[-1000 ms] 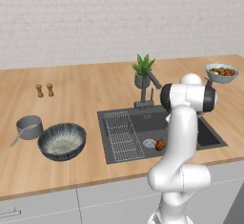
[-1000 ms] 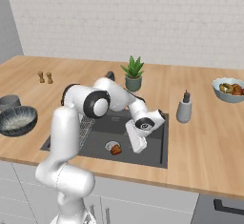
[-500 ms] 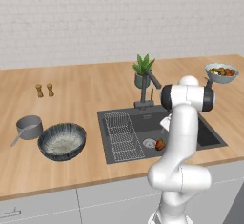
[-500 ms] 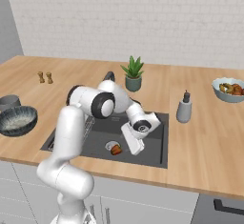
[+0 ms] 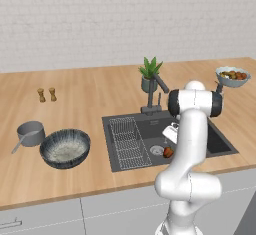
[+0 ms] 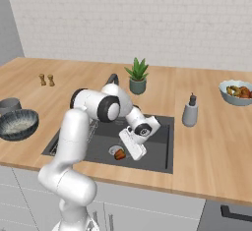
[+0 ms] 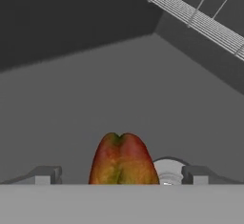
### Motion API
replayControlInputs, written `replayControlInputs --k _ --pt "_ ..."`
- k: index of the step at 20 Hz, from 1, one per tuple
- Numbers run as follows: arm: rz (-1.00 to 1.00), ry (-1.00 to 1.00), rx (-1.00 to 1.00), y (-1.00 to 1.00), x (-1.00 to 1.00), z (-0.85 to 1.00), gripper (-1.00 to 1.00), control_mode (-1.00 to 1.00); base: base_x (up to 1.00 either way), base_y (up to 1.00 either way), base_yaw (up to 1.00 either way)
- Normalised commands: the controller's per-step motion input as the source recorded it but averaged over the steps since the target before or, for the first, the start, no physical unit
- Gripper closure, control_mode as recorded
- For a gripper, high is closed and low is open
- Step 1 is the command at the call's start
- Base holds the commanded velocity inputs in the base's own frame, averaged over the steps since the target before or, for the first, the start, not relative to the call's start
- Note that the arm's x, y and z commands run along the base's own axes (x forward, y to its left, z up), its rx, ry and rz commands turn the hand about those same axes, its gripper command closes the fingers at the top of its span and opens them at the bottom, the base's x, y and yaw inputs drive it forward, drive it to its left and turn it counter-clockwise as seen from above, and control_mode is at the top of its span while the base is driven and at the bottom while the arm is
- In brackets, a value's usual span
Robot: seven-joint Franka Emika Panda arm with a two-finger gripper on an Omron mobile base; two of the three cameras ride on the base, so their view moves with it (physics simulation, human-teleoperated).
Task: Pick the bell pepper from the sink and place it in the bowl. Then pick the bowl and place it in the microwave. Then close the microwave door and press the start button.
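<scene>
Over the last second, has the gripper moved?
Yes. In the right base view the gripper has dropped lower into the sink, closer to the bell pepper.

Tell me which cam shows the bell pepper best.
Hand view: the bell pepper sits large between the open tool's tips. In both base views it is a small red spot in the sink, beside the arm.

White arm folded forward and down, end effector (image 7: 121,176) low (fingers spread wide)
</scene>
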Motion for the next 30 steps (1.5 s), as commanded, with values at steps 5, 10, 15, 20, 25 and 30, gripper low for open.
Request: replayControlInputs --k 5,10,15,20,25,30 --pt "0.11 0.0 0.01 0.18 0.06 -0.26 -1.0 -1.0 0.0 0.0 0.0" --pt "0.1 -0.04 0.01 0.2 0.07 -0.18 -1.0 -1.0 0.0 0.0 0.0" --pt "0.08 -0.02 0.03 0.13 0.0 -0.23 1.0 -1.0 0.0 0.0 0.0" --pt "0.06 -0.05 0.02 0.01 0.0 -0.15 1.0 -1.0 0.0 0.0 0.0" --pt "0.01 -0.16 0.0 -0.09 -0.29 0.31 1.0 -1.0 0.0 0.0 0.0" --pt "0.0 -0.17 0.0 -0.34 -0.75 1.0 1.0 -1.0 0.0 0.0 0.0"
